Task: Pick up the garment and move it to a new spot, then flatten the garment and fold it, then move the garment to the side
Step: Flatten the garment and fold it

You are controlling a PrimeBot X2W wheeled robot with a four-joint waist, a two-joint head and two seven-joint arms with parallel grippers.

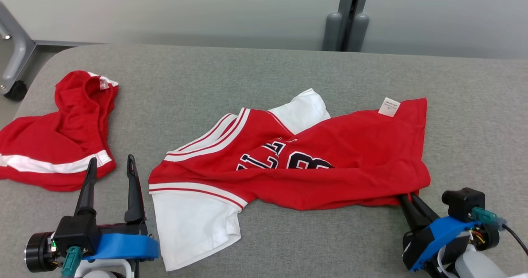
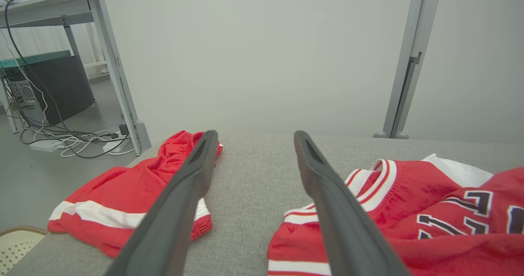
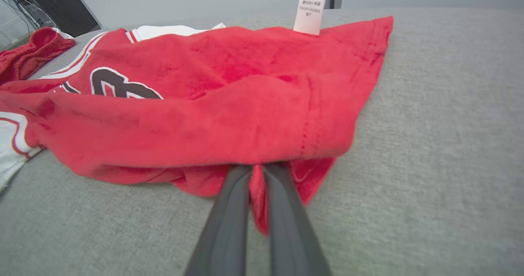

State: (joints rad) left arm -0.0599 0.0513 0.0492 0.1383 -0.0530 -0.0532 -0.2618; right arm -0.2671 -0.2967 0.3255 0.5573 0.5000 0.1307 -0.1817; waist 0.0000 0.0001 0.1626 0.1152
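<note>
With right claw [image 3: 257,168] clamped on the near hem of the red garment [image 1: 350,154] lying across the tabletop [image 1: 247,71], lift slowly, bringing the wide-open, empty left claw [image 1: 111,162] to its white sleeve [image 1: 194,224] to prevent dragging.

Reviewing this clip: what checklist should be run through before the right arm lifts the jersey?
1. Jaws of right gripper shut on hem of jersey: ok.
2. Number of cloth layers pinched: cannot tell.
3. Jaws of left gripper open, nothing between them: ok.
4. Left arm clear of shorts: ok.
5. Jersey lying flat: not ok, bunched.
6. Bare table behind jersey for a new spot: ok.
</note>
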